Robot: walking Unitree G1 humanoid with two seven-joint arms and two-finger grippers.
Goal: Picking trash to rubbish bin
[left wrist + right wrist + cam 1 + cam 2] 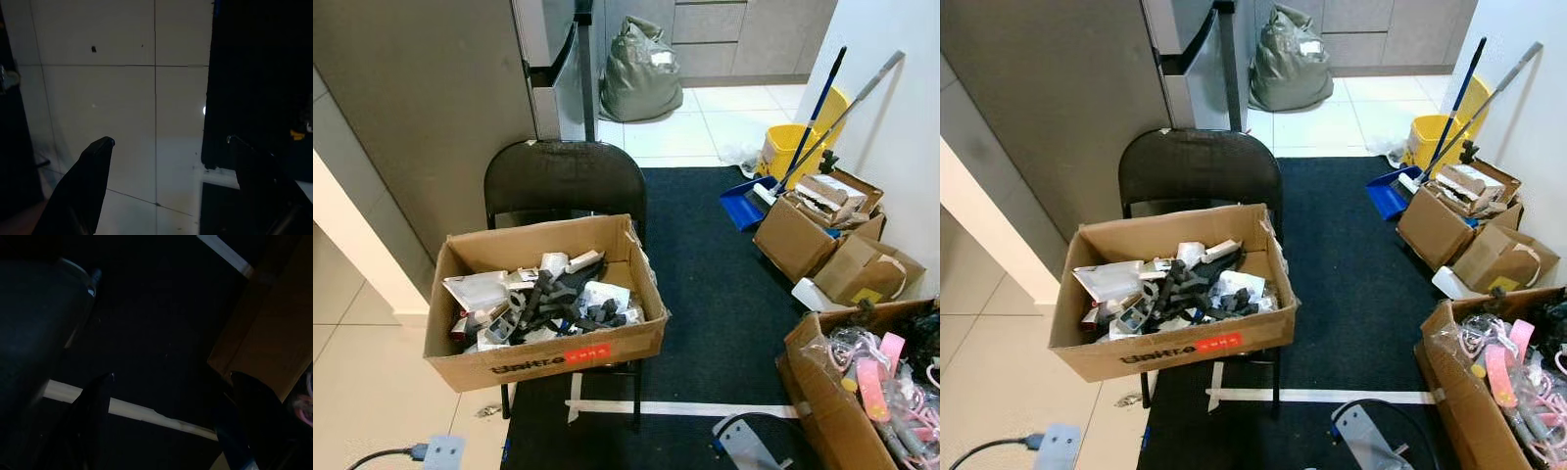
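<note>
A cardboard box [544, 364] of scraps sits on the black folding chair [565, 176], raised within reach, while both arms hang idle, the left gripper [168, 144] over floor tiles and the right gripper [171, 377] over the dark rug [705, 264], fingers apart and empty.

Both head eyes look forward and down on a cardboard box [543, 294] on a black folding chair [564, 176]. The left wrist camera faces floor tiles [122, 98] closely; the right faces the dark rug [156, 342], shared with the head views.
</note>
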